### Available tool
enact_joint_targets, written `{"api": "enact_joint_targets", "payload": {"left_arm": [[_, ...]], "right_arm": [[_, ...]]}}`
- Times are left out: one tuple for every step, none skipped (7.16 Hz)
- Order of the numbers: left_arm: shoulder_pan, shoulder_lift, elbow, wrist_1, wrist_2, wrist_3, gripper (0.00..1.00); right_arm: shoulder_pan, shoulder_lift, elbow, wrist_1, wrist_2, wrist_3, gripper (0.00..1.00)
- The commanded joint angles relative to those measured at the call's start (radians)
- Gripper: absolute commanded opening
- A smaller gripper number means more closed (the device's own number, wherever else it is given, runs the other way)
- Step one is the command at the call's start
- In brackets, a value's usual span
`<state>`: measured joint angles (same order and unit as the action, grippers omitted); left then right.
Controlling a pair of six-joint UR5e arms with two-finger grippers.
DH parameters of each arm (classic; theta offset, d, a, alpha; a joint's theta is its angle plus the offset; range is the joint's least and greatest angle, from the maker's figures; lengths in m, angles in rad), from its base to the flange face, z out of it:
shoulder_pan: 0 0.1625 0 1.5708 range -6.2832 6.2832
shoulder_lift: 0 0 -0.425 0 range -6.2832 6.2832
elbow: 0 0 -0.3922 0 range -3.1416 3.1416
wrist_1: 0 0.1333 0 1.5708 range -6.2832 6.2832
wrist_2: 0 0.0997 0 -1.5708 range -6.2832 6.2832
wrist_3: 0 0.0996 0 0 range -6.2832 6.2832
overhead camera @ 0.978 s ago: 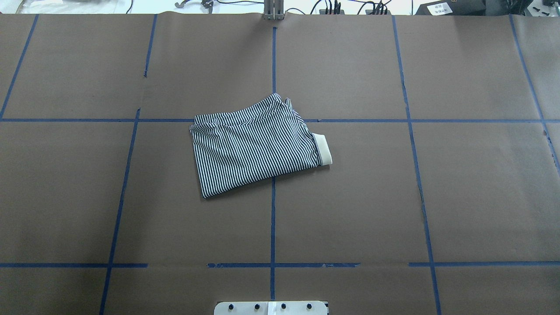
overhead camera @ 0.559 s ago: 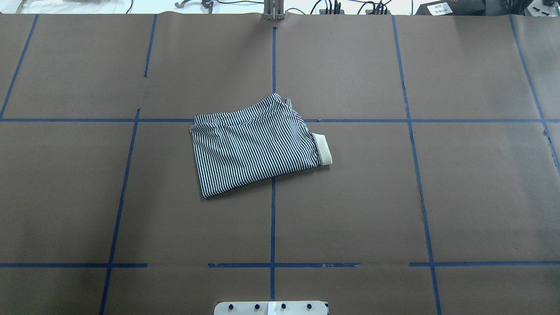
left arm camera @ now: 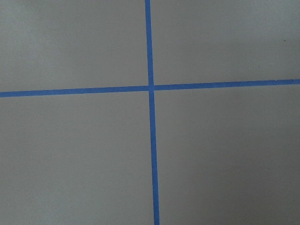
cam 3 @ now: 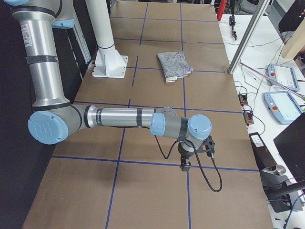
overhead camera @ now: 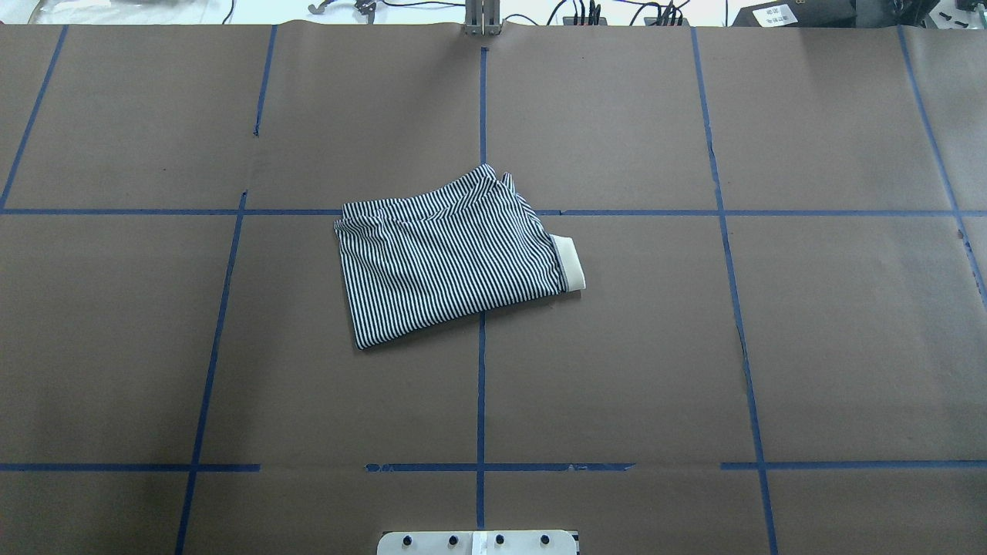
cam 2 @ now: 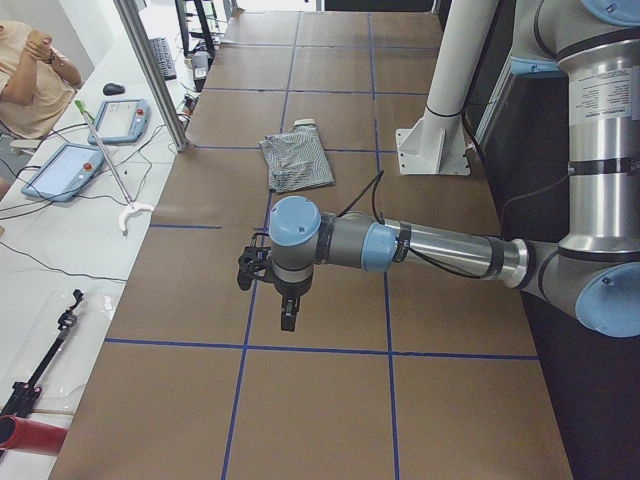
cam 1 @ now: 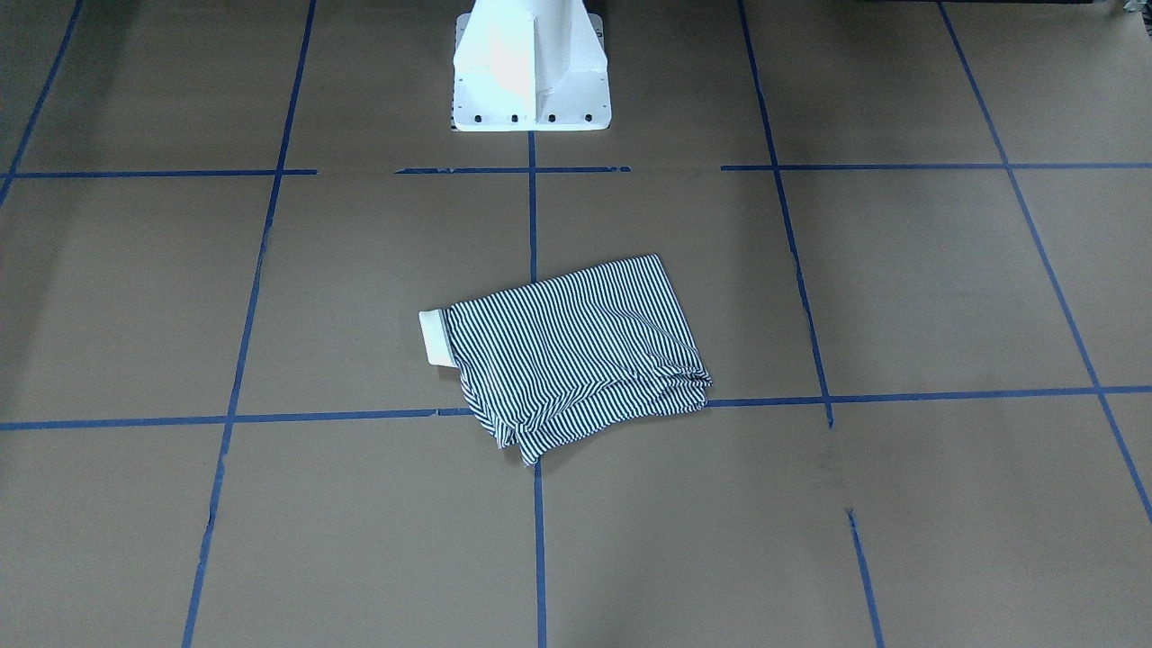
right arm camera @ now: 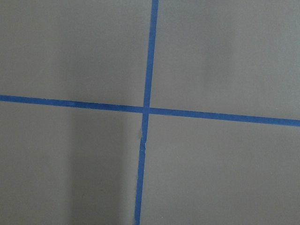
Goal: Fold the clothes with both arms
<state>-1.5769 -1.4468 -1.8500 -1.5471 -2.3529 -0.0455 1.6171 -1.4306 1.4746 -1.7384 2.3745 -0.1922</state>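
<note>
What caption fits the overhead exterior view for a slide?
Folded striped polo shirt lies mid-table on brown paper gridded with blue tape.

Soft cloth shirt, matt brown paper table cover; smooth blue tape

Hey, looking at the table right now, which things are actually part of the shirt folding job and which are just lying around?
For the job:
striped polo shirt, folded
left arm
right arm, both away from the shirt

Just lying about:
white pedestal
control pendants on the side bench
cables at the far edge
</note>
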Motion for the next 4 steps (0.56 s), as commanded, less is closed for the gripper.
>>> {"api": "enact_joint_targets", "payload": {"left_arm": [[0.000, 0.000, 0.014, -0.002, -0.005, 0.001, 1.00], [0.000, 0.000, 0.015, -0.002, -0.005, 0.001, 1.00], [0.002, 0.000, 0.031, -0.002, -0.006, 0.003, 1.00], [0.000, -0.004, 0.067, -0.002, -0.008, 0.006, 1.00]], "right_arm": [[0.000, -0.001, -0.002, 0.000, 0.019, 0.003, 1.00], [0.000, -0.001, 0.000, 0.002, 0.019, 0.003, 1.00], [0.000, -0.001, 0.000, 0.002, 0.016, 0.005, 1.00], [0.000, -0.001, 0.000, 0.003, 0.015, 0.005, 1.00]]}}
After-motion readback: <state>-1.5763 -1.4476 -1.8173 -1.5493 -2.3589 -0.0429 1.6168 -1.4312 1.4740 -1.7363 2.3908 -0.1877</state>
